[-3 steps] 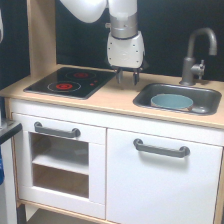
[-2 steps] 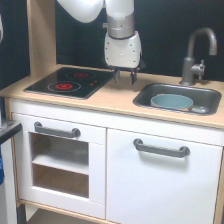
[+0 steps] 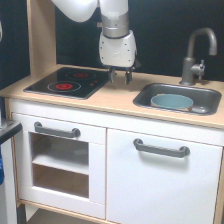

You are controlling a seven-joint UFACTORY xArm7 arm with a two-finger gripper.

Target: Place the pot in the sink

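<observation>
Nearest to you were the white cabinet fronts below the table: a door with a grey handle under the sink side, and an open-windowed oven door with its own grey handle under the hob side.

On the table itself, toward the exterior view's right, you had the sink, its front rim close to the table's front edge. The pot sat inside that basin, upright, its open top facing up, lying in the middle to left part of the basin with bare grey metal showing on its right.

Toward the exterior view's left lay the black hob with red rings, reaching from near the front edge to the back.

Farther back, your gripper hung over the table between the hob and the sink, well apart from the pot. Its two dark fingers pointed down with a narrow gap between them and nothing held. You could not tell whether the tips touched the table.

At the back edge, behind the sink, stood the grey tap.
</observation>
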